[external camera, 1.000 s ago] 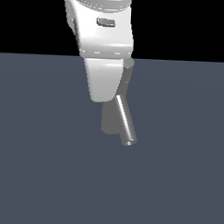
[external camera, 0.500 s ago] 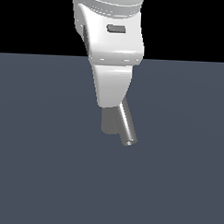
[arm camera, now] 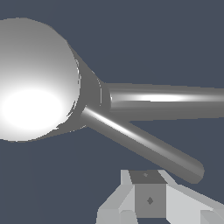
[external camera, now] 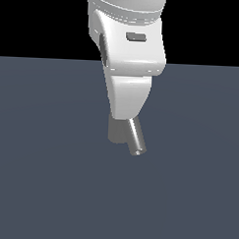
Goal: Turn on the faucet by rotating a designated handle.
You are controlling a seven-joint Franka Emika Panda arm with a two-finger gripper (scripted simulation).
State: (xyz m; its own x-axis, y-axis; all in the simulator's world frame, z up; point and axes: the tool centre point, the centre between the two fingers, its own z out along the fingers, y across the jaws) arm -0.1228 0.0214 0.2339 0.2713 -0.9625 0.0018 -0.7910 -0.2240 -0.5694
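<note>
Now: Panda gripper (arm camera: 148,199) hovers just beside faucet handle (arm camera: 144,146), one finger (arm camera: 148,192) visible near rod's free end; jaw opening cannot be told, nothing seen held. Faucet (external camera: 125,130) stands mid-floor, mostly hidden behind arm. Best push near tip, sideways, steadily.

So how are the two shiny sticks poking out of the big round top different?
The spout is the fat tube, and the handle is clearly thinner. In the wrist view the handle's end shows, while the spout runs out of the picture. They also point different ways, spreading apart as they leave the cap. Both are straight grey metal and start at that same cap.
</note>
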